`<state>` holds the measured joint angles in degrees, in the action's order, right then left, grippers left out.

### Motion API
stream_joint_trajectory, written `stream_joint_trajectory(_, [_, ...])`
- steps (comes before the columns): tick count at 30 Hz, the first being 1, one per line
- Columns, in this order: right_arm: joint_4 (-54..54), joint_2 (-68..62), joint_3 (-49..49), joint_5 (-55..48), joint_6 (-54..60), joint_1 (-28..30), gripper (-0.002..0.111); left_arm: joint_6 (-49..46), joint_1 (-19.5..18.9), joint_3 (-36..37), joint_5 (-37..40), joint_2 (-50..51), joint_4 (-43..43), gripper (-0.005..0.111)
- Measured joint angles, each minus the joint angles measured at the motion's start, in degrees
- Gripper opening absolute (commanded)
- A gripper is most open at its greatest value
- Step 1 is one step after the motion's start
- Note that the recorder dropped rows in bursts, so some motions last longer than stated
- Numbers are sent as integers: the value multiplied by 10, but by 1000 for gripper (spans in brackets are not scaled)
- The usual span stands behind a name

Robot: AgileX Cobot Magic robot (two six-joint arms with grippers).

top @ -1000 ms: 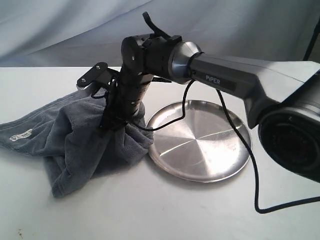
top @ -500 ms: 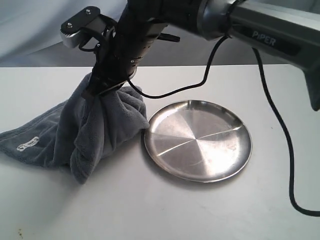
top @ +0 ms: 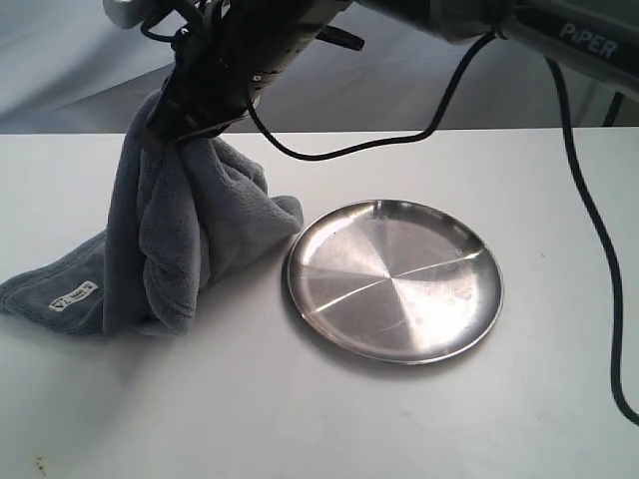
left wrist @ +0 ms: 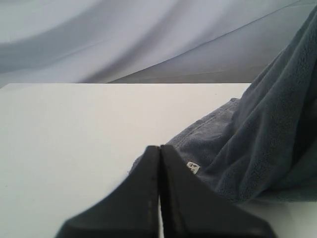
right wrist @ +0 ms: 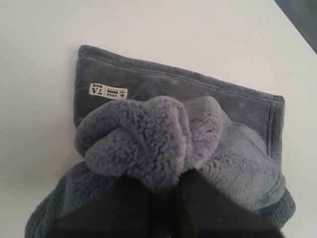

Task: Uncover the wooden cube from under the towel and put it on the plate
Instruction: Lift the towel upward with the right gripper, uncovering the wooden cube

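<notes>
Higher than half a second ago in the exterior view, the right gripper [top: 182,122] has hauled the towel [top: 190,239] up, so it hangs as a tall drape, its lower folds and white label [top: 74,297] resting on the table [top: 300,419] just beside the plate [top: 394,279]. The left wrist view shows the left gripper [left wrist: 159,191] pressed together on nothing, the towel nearby. The right wrist view shows the right gripper clenched on a fluffy bunch of towel.
</notes>
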<state>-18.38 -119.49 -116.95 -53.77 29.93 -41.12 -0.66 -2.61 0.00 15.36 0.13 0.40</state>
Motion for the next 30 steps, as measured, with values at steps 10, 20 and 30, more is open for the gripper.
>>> stream_joint_trajectory(10, [-36,30,0,9,27,0,0,0,0,0,0,0,0,0])
stream_joint_trajectory(20, [-39,51,0,9,28,0,0,0,0,0,0,0,0,0])
stream_joint_trajectory(30, [-39,81,0,11,28,0,0,0,0,0,0,0,0,0])
